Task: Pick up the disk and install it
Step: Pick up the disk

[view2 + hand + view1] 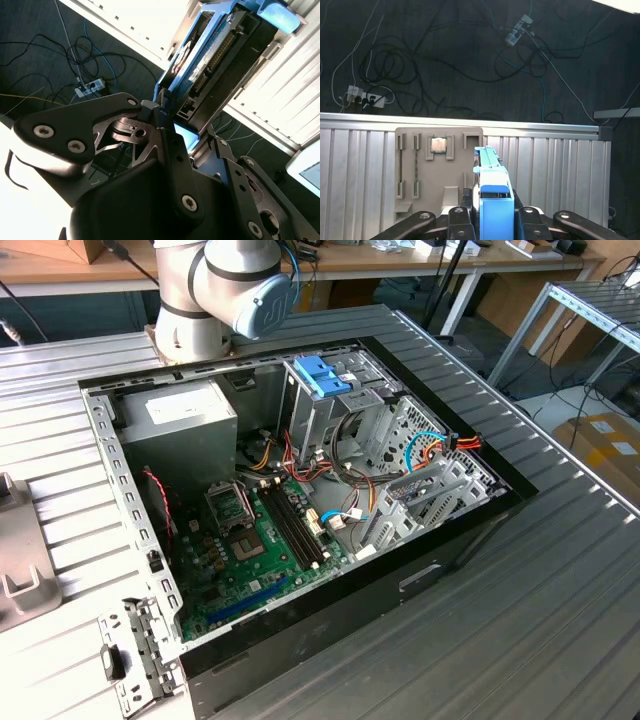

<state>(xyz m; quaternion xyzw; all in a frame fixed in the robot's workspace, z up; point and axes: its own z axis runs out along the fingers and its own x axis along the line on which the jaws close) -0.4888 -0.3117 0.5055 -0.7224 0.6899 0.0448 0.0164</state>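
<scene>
- Your fingers [167,140] are clenched on the disk [215,60]. In the first wrist view they flank it on both sides [460,216], with the gripper [494,212] centred on its blue end.
- Count: one disk, with two blue side rails [165,87], one at each end of the connector face that the second wrist view shows.
- One grey plate [440,185] lies on the ribbed tabletop [560,170] just beyond the disk, carrying one square chip [438,145].
- Two power strips [365,97] sit among loose cables on the dark floor [445,50].
- In the exterior view you have one open computer case [470,540] lying on its side, and inside it one grey power supply [180,420], one blue latch [322,375] atop a metal cage, and one green motherboard [250,550].
- Edges: the tabletop ends in a straight metal lip past the grey plate, and the floor lies beyond it. The disk is held off the surface, near that edge.
- Room: the cage stands close to the arm [220,290] base — red, orange and blue wires crowd the space beside it.
- Heading: the disk is seen edge-on in the first wrist view, its long axis running straight out from the fingers toward the tabletop's lip.
</scene>
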